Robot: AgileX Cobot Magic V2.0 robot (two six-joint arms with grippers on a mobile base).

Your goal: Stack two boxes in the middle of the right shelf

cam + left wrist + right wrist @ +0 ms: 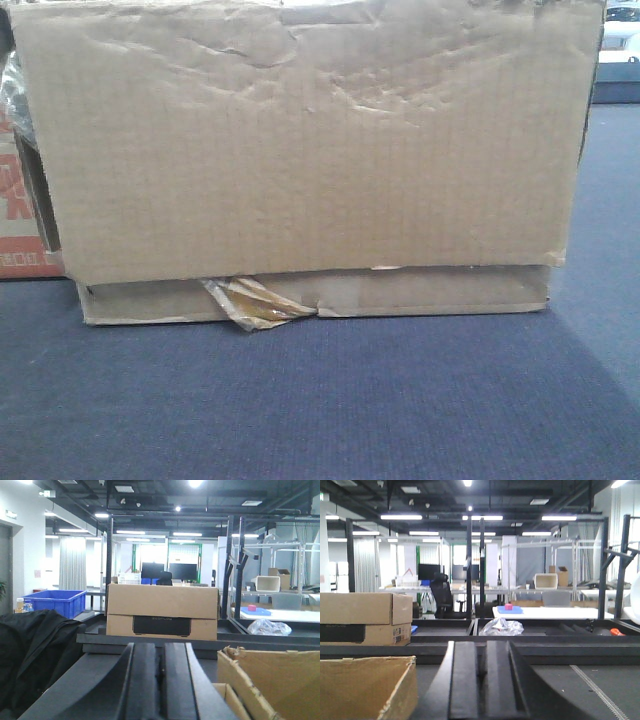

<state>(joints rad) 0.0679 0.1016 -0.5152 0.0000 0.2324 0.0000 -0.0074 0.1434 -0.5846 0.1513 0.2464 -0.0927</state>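
Note:
In the front view the tall brown box (300, 140) with a creased face fills most of the frame. It rests on the flat box (430, 292), whose yellowish tape (255, 303) has peeled loose at the front. Both sit on a blue surface. My left gripper (160, 652) is shut and holds nothing. A torn brown cardboard edge (270, 680) lies to its right. My right gripper (481, 650) is also shut and empty, with a brown cardboard box corner (360, 690) to its left. The right shelf middle is out of view.
A red-and-white carton (20, 220) stands behind the boxes at the left. Beyond the grippers sits a cardboard carton with a black label (162, 611). A blue bin (55, 601), black cloth (30, 650) and a plastic bag (501, 626) lie around.

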